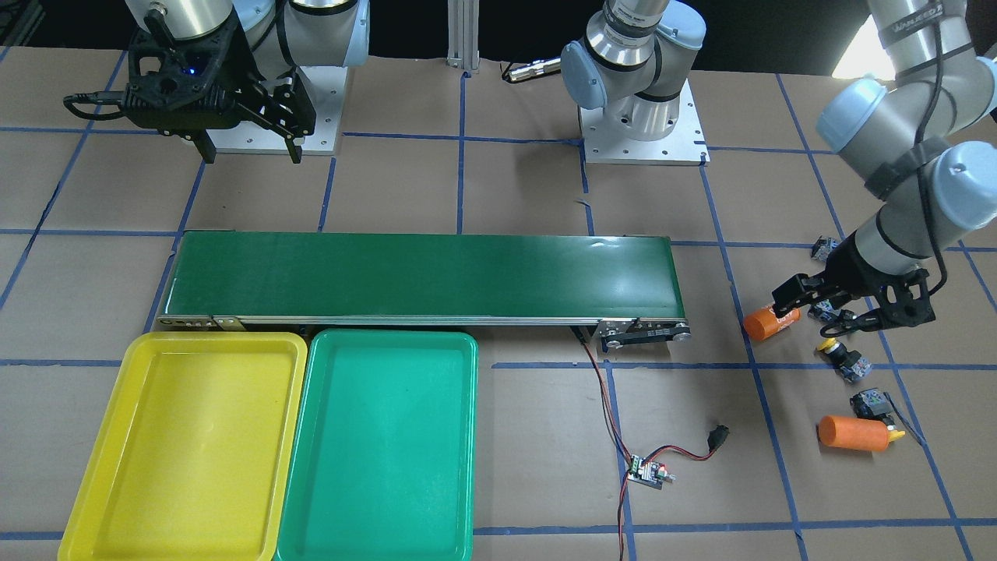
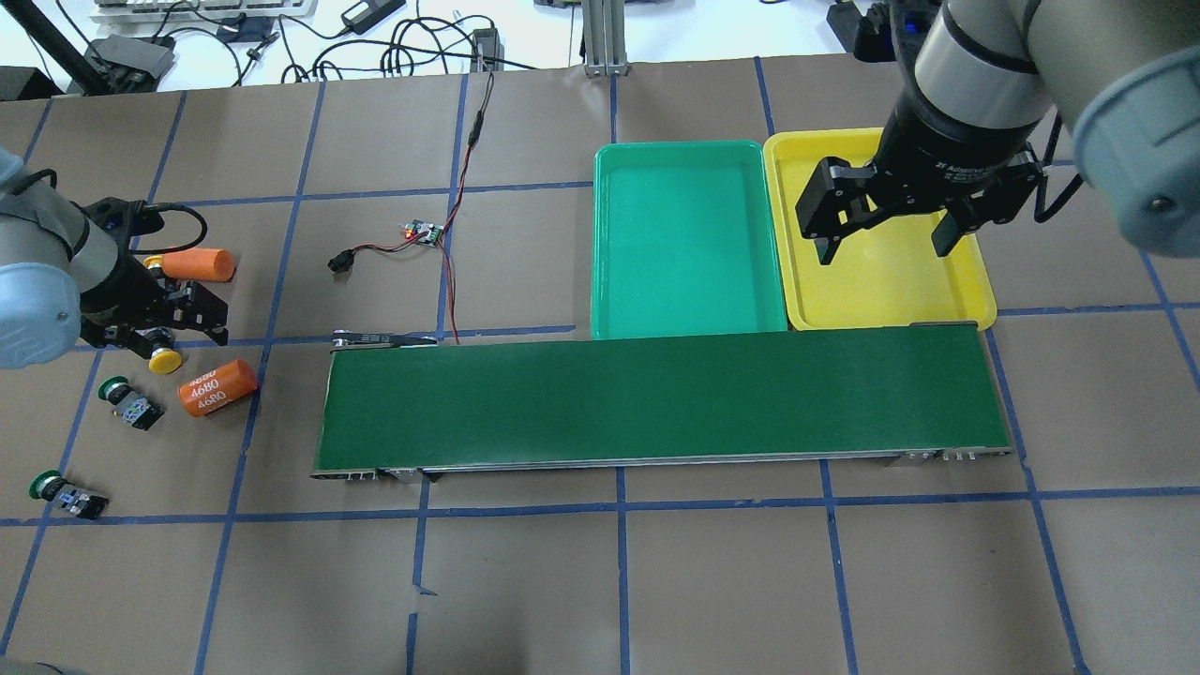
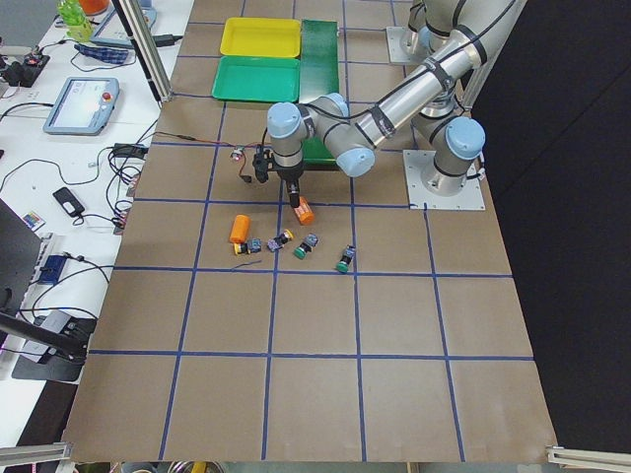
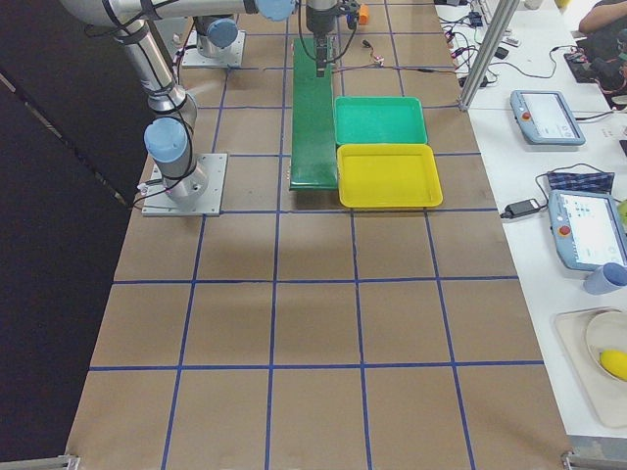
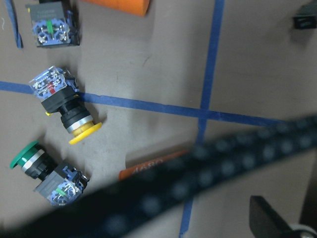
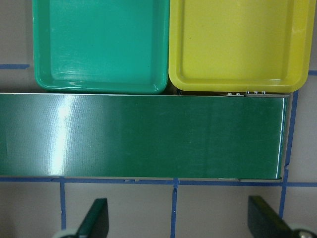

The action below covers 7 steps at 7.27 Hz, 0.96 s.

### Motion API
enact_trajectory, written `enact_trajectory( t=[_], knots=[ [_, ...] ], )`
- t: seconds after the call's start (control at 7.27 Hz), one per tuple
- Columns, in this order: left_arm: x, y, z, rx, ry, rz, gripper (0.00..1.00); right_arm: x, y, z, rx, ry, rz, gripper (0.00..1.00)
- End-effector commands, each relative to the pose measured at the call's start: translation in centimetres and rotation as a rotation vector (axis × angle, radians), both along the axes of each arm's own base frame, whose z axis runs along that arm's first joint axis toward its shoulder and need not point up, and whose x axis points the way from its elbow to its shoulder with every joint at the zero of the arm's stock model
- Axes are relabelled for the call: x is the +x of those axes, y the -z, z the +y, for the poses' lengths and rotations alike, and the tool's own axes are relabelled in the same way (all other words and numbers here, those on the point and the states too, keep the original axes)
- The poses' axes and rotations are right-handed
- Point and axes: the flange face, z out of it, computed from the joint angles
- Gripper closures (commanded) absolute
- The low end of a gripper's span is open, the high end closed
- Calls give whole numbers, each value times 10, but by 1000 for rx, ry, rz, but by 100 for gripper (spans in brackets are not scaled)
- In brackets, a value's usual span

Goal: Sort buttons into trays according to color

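1. Buttons (image 2: 127,401): four loose off conveyor belt's (image 2: 656,403) left end.
2. Left gripper (image 2: 176,328): spread, empty, hovering; yellow-capped button (image 2: 167,359) beside fingers (image 5: 270,218), not between.
3. Right gripper (image 2: 886,249): spread, empty, high by belt's other end.

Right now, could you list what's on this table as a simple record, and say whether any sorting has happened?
Buttons: two green buttons, two yellow buttons, all loose on the table
Trays: yellow tray and green tray, side by side, both empty
Left gripper: open, over the buttons, holding nothing
Right gripper: open, raised, holding nothing
Other items: conveyor belt, two orange cylinders, circuit board
Sorted so far: none
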Motion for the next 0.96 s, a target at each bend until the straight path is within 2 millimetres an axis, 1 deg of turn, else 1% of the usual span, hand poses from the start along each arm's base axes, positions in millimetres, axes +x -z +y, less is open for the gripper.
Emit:
enact_trajectory(
  t=[0.0, 0.14, 0.28, 0.55, 0.69, 0.83],
  knots=[
    [15, 25, 1, 26, 24, 27, 0, -3, 0, -7, -3, 1, 9, 0],
    [18, 33, 1, 38, 21, 34, 0, -2, -6, -19, -14, 1, 1, 0],
    [25, 39, 2, 47, 3, 40, 0, -2, -9, -38, -15, 3, 1, 0],
    [23, 47, 1, 57, -100, 45, 0, 0, -7, -38, -9, 10, -2, 0],
    [24, 45, 0, 49, -105, 53, 0, -1, -5, -39, -4, 13, 0, 0],
    [23, 40, 0, 38, -105, 48, 0, 0, -4, -38, -4, 13, 0, 0]
  ],
)
